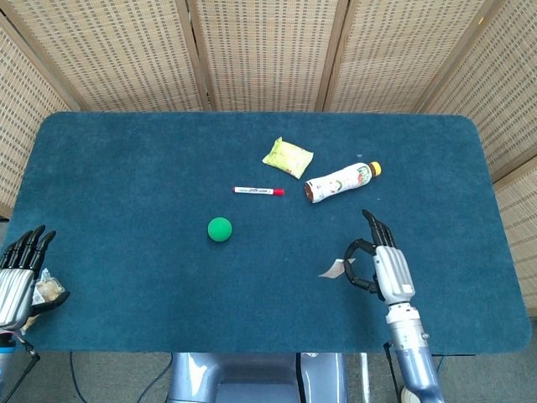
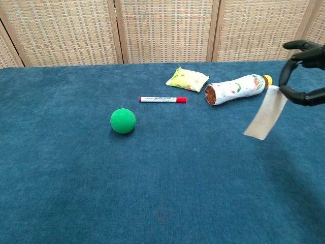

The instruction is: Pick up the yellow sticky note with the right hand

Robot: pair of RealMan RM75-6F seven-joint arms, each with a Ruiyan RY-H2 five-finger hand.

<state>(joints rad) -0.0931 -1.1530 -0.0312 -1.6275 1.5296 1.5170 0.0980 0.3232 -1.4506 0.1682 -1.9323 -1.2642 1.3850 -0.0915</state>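
Observation:
The sticky note [image 2: 265, 113] looks pale and tan, and hangs by its top edge above the table. My right hand [image 2: 303, 72] pinches that edge between thumb and a finger, at the right border of the chest view. In the head view the right hand [image 1: 386, 267] is over the table's near right part, with the note [image 1: 333, 269] sticking out to its left. My left hand [image 1: 17, 277] is at the near left table edge, fingers straight and apart, holding nothing.
A green ball [image 1: 220, 228] lies mid-table, a red marker [image 1: 258, 191] behind it. Further back are a yellow snack bag [image 1: 288, 156] and a bottle lying on its side [image 1: 340, 181]. A crumpled wrapper [image 1: 46, 290] lies beside the left hand.

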